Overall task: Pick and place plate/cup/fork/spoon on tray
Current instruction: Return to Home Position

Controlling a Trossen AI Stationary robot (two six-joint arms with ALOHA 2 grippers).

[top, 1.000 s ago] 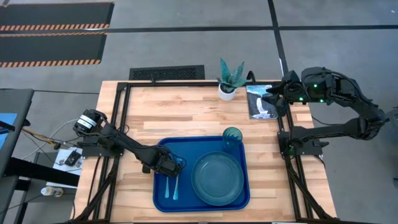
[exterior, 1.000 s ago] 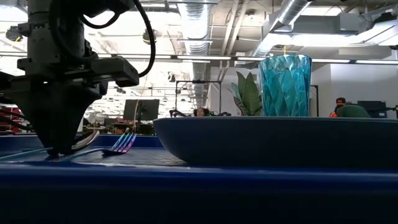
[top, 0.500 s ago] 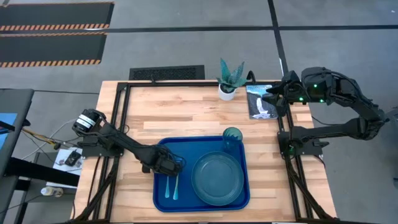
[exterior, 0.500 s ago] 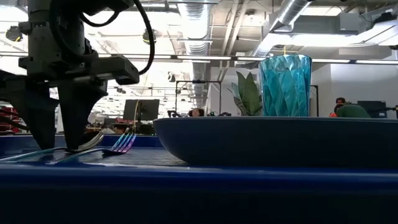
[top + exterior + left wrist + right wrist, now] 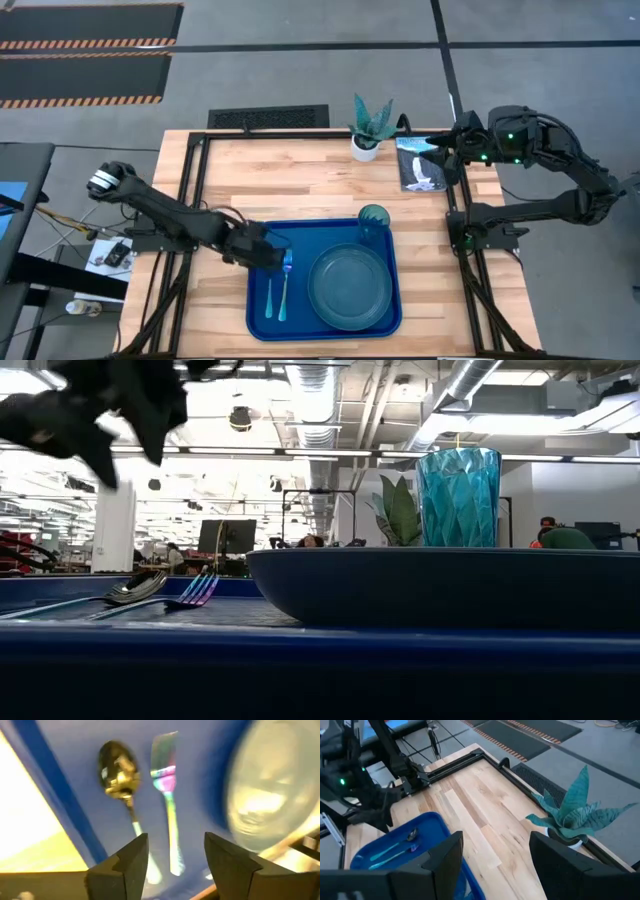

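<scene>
The blue tray [image 5: 325, 232] lies at the table's near middle. On it rest the teal plate [image 5: 350, 287], the ribbed teal cup [image 5: 373, 220] standing at its far right corner, and the spoon [image 5: 117, 770] and the fork [image 5: 165, 765] side by side along its left part, handles toward the near edge. My left gripper [image 5: 272, 254] hangs open above the spoon and fork heads, clear of them; in the low view it [image 5: 100, 410] is well above the tray. My right gripper [image 5: 437, 152] waits open at the far right.
A white pot with a spiky green plant [image 5: 368, 130] stands at the far edge, with a dark printed card [image 5: 420, 165] to its right, under my right gripper. Bare wood [image 5: 270, 185] stretches between the tray and the far edge.
My left gripper has opened and let go of the spoon, which now lies on the tray beside the fork. The gripper has then risen clear of the tray.
</scene>
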